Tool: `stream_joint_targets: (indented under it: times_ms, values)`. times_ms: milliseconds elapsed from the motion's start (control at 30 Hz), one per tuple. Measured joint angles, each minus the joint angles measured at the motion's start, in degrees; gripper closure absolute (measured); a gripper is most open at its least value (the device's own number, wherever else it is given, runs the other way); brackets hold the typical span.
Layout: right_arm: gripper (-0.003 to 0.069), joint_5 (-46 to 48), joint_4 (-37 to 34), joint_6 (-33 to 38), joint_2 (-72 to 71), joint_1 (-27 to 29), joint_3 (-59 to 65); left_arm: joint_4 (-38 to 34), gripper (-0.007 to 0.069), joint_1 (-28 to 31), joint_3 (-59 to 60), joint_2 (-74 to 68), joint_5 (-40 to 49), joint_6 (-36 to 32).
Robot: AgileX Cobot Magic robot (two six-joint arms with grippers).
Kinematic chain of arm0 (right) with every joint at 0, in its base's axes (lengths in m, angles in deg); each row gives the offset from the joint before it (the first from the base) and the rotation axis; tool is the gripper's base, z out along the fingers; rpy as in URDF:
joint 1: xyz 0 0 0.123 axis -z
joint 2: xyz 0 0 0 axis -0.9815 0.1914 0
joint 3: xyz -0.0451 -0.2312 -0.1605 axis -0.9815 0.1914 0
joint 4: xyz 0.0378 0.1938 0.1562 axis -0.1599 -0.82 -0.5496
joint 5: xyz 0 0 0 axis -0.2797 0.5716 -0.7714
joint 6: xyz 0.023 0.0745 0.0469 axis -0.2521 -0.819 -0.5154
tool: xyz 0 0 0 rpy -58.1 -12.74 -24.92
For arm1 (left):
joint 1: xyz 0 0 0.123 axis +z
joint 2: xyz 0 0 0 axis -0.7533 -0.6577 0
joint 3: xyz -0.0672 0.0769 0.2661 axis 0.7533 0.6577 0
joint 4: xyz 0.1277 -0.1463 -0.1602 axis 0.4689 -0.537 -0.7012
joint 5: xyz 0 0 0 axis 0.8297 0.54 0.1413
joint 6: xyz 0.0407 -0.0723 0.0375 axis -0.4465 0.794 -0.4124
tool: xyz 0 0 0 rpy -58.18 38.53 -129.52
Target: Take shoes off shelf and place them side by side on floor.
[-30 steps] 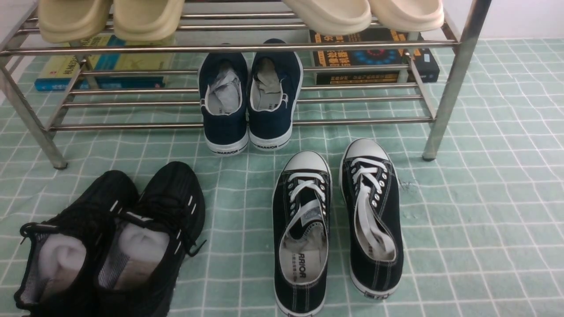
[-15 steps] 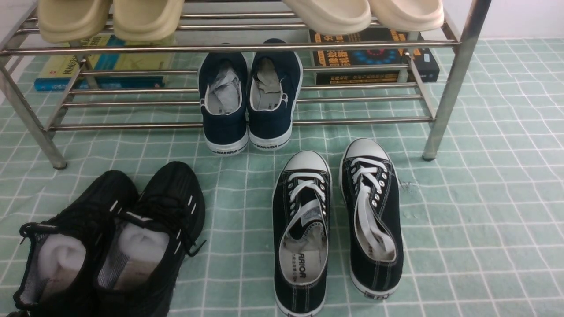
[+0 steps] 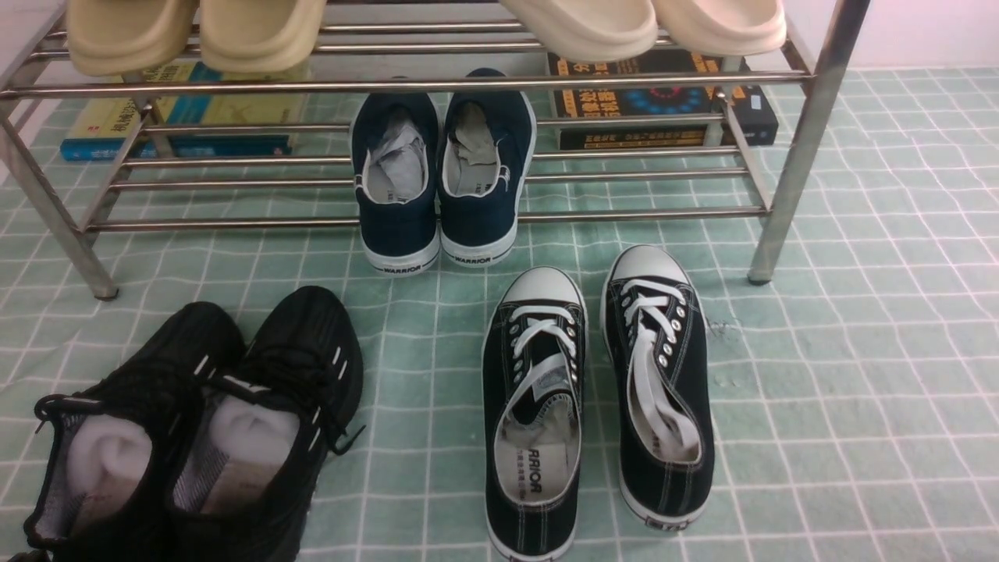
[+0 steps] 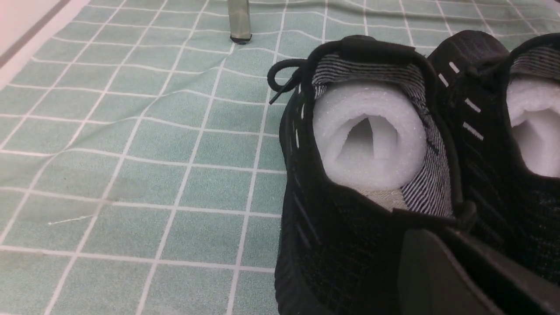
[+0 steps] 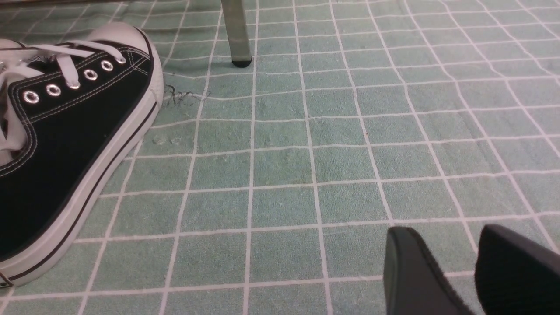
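The two black mesh shoes stand side by side on the mint-green grid floor at the front left, toes toward the chrome shelf, white stuffing showing in both. In the left wrist view the nearer shoe fills the middle, its mate beside it. My left gripper sits just behind that shoe's heel, its fingers slightly apart and holding nothing. My right gripper hangs open low over bare floor. Neither gripper shows in the front view.
Navy WARRIOR shoes rest on the shelf's lower tier, beige slippers on the upper one. Black canvas sneakers with white toe caps lie on the floor in the middle. Books lie behind the shelf. A shelf leg stands ahead of my right gripper.
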Motion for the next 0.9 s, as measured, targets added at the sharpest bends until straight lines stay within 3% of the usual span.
stream_joint_targets:
  times_ms: [900]
  values:
    - [0.0415,0.0,0.0,0.0,0.0,0.0,0.0,0.2,0.0545,0.0,0.0,0.0,0.0,0.0]
